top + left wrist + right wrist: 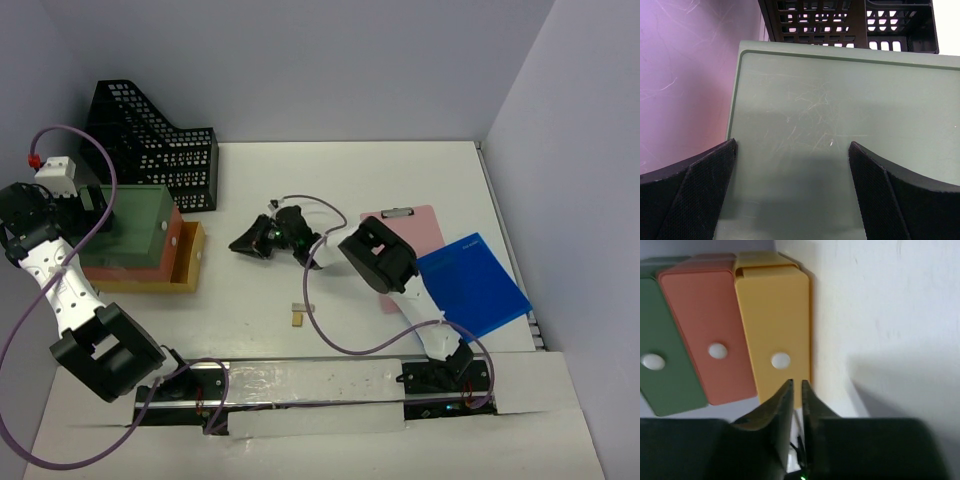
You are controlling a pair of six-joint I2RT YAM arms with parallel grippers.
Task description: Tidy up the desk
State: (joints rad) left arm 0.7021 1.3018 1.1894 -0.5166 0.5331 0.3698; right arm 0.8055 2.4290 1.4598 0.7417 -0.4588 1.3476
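**A:** Where does the large flat white matte counter [400,180] sit?

**B:** Under everything, meeting the lavender walls at 12 and 3 o'clock. I'd judge it rigid, fixed and smooth, so things will slide on it. It offers nothing to grip, so any hold belongs on the loose items' edges.

**A:** And the jaws?

**B:** The left gripper [792,145] hangs over the scratched green plastic box [840,100] at 9 o'clock, jaws spread wide, holding nothing. The right gripper [796,385], near centre, has its jaws pinched almost together on nothing.

**A:** Room to move?

**B:** There's bare white from centre toward 12 o'clock. The black mesh file rack [150,140] crowds 10 o'clock. The pink clipboard [415,230] and blue folder [470,285] fill 3 to 4 o'clock, with the folder's corner near the counter's edge.
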